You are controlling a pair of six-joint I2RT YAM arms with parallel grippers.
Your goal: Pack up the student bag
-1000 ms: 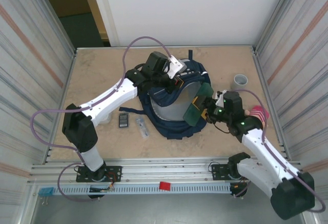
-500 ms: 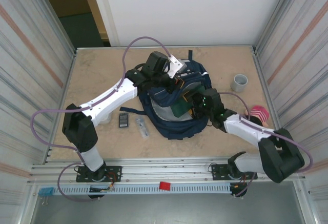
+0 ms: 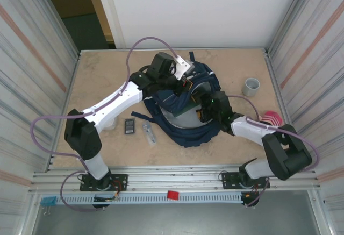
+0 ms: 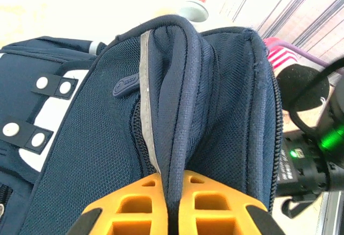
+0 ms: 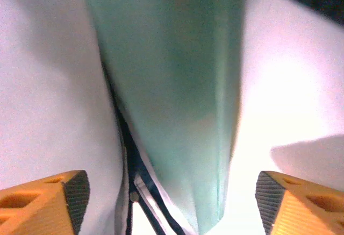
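**A:** Where does everything sit, starting with the big pieces?

**B:** The desk [image 3: 102, 79] is a pale wooden board between ribbed metal walls. The student bag [image 3: 185, 130] lies near its middle, a little toward the far side. It is navy, with its mouth pulled open and a pale lining showing inside. In the left wrist view the student bag [image 4: 97, 154] shows mesh fabric, a grey reflective stripe and white patches with studs.

**A:** And the arms?

**B:** The left arm [image 3: 115, 103] reaches from the near left corner to the bag's far rim. The right arm [image 3: 252, 130] bends in from the right, its wrist over the opening.

**A:** What are the tools doing?

**B:** The left tool [image 4: 172, 192] is pressed together on a raised fold of the bag's rim; the navy cloth runs straight down between its orange fingers. From above, the left tool [image 3: 180, 82] sits at the top edge of the bag. The right tool [image 3: 206, 106] is inside the mouth. In its wrist view the right tool [image 5: 166, 192] is spread wide, with a flat green object lying between the fingers and pale lining on both sides. The visible fingertips do not touch it.

**A:** Smaller things?

**B:** From above, the green object shows partly inside the opening. A grey cup [image 3: 251, 86] stands to the right of the bag, well apart. A pink striped object [image 3: 272, 119] is by the right wall. A small black device [image 3: 129, 126] lies just left of the bag, and a small clear item [image 3: 148, 133] lies between them, near the straps.
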